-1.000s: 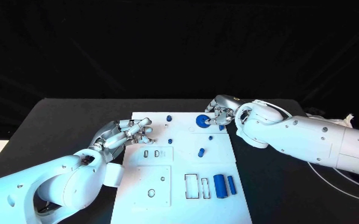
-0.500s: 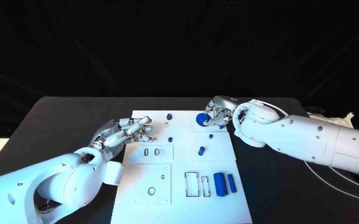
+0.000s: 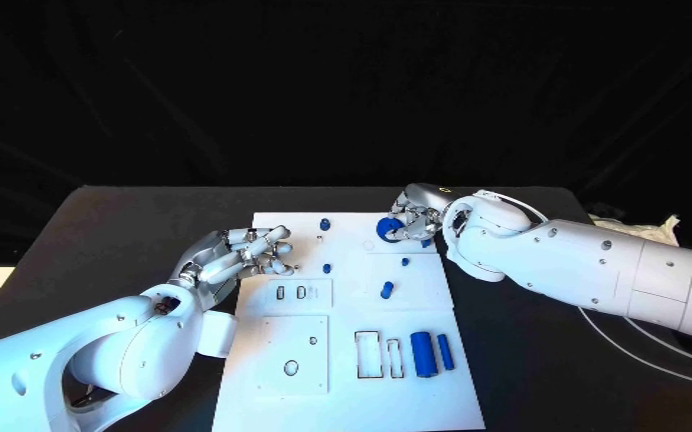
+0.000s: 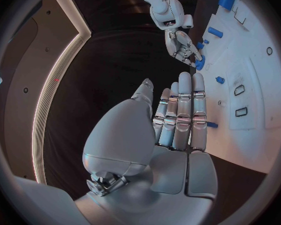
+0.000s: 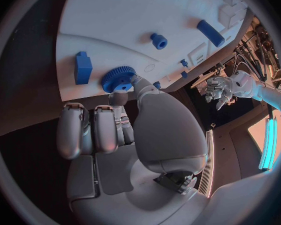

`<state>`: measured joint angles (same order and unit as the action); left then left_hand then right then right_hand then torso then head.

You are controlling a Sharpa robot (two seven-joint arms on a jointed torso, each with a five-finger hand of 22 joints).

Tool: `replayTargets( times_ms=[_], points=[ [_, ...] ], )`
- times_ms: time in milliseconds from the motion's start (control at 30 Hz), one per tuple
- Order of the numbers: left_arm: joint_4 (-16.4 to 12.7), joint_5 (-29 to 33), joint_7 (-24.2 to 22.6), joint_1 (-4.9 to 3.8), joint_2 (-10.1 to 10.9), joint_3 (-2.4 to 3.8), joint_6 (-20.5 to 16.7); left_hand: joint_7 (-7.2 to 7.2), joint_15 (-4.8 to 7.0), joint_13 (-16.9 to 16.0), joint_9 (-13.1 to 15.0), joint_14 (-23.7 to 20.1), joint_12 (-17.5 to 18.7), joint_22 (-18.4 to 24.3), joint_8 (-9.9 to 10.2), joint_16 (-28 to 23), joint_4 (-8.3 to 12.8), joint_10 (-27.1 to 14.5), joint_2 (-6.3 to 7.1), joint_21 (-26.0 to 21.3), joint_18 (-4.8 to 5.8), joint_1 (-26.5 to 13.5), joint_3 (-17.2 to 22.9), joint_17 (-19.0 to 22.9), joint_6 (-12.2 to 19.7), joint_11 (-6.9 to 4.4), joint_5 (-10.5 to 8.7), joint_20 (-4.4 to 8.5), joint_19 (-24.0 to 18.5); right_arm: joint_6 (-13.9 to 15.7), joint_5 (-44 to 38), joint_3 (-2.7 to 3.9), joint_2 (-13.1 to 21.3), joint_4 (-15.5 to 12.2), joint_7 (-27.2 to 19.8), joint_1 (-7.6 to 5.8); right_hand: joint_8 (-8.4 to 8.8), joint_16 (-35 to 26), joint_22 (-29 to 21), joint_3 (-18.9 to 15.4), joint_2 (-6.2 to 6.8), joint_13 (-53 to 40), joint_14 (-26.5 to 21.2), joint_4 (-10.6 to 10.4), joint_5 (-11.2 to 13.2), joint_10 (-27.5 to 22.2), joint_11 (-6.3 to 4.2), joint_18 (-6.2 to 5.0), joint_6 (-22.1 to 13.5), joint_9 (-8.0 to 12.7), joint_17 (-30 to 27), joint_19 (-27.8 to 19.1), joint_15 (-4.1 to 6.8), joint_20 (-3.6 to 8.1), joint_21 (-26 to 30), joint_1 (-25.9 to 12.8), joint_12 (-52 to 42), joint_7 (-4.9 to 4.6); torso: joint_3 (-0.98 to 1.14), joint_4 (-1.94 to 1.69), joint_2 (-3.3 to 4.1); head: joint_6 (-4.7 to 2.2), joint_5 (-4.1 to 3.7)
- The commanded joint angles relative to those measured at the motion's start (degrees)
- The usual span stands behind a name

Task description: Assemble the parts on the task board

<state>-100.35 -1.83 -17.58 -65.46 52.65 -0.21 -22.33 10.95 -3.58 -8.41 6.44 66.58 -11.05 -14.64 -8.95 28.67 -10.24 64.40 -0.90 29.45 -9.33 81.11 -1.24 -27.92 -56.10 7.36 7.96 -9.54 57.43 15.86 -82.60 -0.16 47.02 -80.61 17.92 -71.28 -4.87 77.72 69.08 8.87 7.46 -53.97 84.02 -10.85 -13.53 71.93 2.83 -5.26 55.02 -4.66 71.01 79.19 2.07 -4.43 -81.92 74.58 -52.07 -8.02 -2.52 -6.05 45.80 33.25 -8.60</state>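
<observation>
Right robot hand [image 3: 414, 220] pinches blue gear [image 3: 389, 227], apparently just above task board [image 3: 346, 372], upper-right of board | left robot hand [image 3: 238, 257] empty, fingers apart, over board's left edge

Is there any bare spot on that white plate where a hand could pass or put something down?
On the task board, the near strip below the two upright blue bars looks bare. So does the stretch between the small blue peg and those bars. The far right corner is crowded: the right hand holds the blue gear there. The left hand hangs over the left edge.
</observation>
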Motion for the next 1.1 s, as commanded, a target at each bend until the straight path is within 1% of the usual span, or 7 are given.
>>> replayTargets(
  times_ms=[33, 133, 267, 467, 633, 867, 1100],
  points=[
    [0.0, 0.1, 0.2, -0.06, -0.1, 0.04, 0.6, 0.19, 0.01, -0.1, 0.1, -0.5, 0.4, -0.1, 0.2, 0.0, 0.4, -0.4, -0.14, 0.1, -1.08, 0.5, 0.1, 0.0, 0.2, -0.14, 0.17, -0.31, 0.0, -1.2, -0.9, -0.06, -0.2, 0.2, 0.6, 0.10, -0.25, 0.2, 0.2, 0.0, -0.18, -0.2, 3.1, -0.4, -0.5, 0.5, 0.00, 1.06, 0.5, -0.1, 0.1, 0.1, -0.53, -0.20, -0.4, -0.5, -0.5, 0.07, 0.00, -0.01, 0.02, 0.06, 0.09],
    [0.0, 0.1, 0.2, -0.06, -0.1, 0.04, 0.7, 0.19, 0.02, -0.1, 0.1, -0.6, 0.4, -0.1, 0.2, -0.1, 0.5, -0.4, -0.18, 0.1, -1.08, 0.6, 0.1, -0.1, 0.2, -0.15, 0.18, -0.30, 0.0, -1.3, -1.4, -0.06, -0.4, 0.4, 0.9, 0.10, -0.44, 0.4, 0.4, 0.1, -0.42, -0.7, 3.1, -0.5, -0.7, 0.7, -0.08, 1.10, 0.8, -0.1, 0.2, 0.2, -0.49, -0.19, -0.5, -0.3, -0.9, 0.16, -0.03, -0.02, 0.03, 0.21, 0.15],
    [0.0, 0.1, 0.3, -0.06, -0.1, 0.04, 0.7, 0.19, 0.02, -0.1, 0.1, -0.6, 0.4, -0.1, 0.2, -0.1, 0.5, -0.4, -0.18, 0.1, -1.08, 0.6, 0.1, -0.1, 0.2, -0.15, 0.18, -0.30, 0.0, -1.5, -2.6, -0.06, -0.4, 0.4, 1.3, 0.10, -1.15, 0.6, 0.8, 0.9, -1.36, -2.1, 3.1, 0.1, -0.8, 1.3, -0.37, 1.17, 2.0, -0.4, 0.5, 0.3, -0.27, -0.05, -0.7, 1.0, -2.1, 0.43, -0.06, 0.00, 0.00, 0.32, 0.11],
    [0.0, 0.1, 0.3, -0.06, 0.0, 0.04, 0.8, 0.19, 0.03, -0.1, 0.1, -0.6, 0.4, -0.1, 0.2, -0.1, 0.6, -0.4, -0.22, 0.1, -1.08, 0.8, 0.2, -0.1, 0.2, -0.16, 0.18, -0.29, 0.0, -1.3, -4.6, -0.07, -0.3, 0.3, 1.4, 0.16, -2.14, 1.2, 1.7, 2.9, -2.14, -4.7, 3.2, 1.8, 1.5, 2.5, -0.76, 1.33, 3.7, -0.9, 1.2, 0.7, 0.06, 0.27, -1.1, 3.7, -4.4, 0.79, -0.03, 0.03, 0.02, 0.41, 0.21],
    [0.0, 0.1, 0.3, -0.06, 0.0, 0.04, 0.8, 0.18, 0.04, -0.1, 0.1, -0.6, 0.4, -0.1, 0.2, -0.1, 0.7, -0.4, -0.25, 0.1, -1.08, 0.8, 0.2, -0.1, 0.2, -0.16, 0.18, -0.29, 0.0, 0.5, -6.5, -0.07, -0.2, -0.6, 0.9, 0.30, -2.87, 1.7, 2.5, 4.7, -2.54, -6.5, 3.2, 3.2, 2.8, 3.4, -1.18, 1.47, 5.2, -1.4, 1.9, 1.1, 0.40, 0.56, -1.4, 5.3, -5.9, 1.24, -0.02, -0.04, 0.03, 0.47, 0.22],
    [0.0, 0.1, 0.3, -0.06, 0.0, 0.04, 0.8, 0.18, 0.05, -0.1, 0.1, -0.6, 0.5, -0.1, 0.2, -0.1, 0.8, -0.4, -0.28, 0.1, -1.08, 1.0, 0.3, -0.2, 0.2, -0.17, 0.18, -0.28, 0.0, 3.4, -9.6, -0.07, -0.2, -1.9, 0.7, 0.55, -3.22, 2.2, 3.4, 6.6, -2.54, -8.5, 3.3, 4.2, 3.6, 4.4, -1.44, 1.64, 6.1, -1.8, 2.6, 1.5, 0.60, 0.77, -1.8, 6.1, -7.6, 1.55, -0.05, -0.05, 0.04, 0.51, 0.24],
    [0.0, 0.1, 0.3, -0.05, -0.1, 0.04, 0.9, 0.18, 0.05, -0.1, 0.1, -0.6, 0.5, -0.1, 0.2, -0.1, 0.8, -0.4, -0.29, 0.2, -1.08, 1.1, 0.3, -0.2, 0.3, -0.17, 0.18, -0.27, 0.0, 5.9, -8.4, -0.07, -0.5, -3.7, 0.7, 0.64, -3.21, 2.3, 3.7, 7.6, -1.99, -9.5, 3.3, 3.8, 2.2, 4.9, -1.50, 1.70, 6.4, -2.1, 2.8, 1.6, 0.67, 0.86, -2.0, 4.4, -8.3, 1.64, -0.05, -0.09, 0.02, 0.55, 0.38]
  ],
)
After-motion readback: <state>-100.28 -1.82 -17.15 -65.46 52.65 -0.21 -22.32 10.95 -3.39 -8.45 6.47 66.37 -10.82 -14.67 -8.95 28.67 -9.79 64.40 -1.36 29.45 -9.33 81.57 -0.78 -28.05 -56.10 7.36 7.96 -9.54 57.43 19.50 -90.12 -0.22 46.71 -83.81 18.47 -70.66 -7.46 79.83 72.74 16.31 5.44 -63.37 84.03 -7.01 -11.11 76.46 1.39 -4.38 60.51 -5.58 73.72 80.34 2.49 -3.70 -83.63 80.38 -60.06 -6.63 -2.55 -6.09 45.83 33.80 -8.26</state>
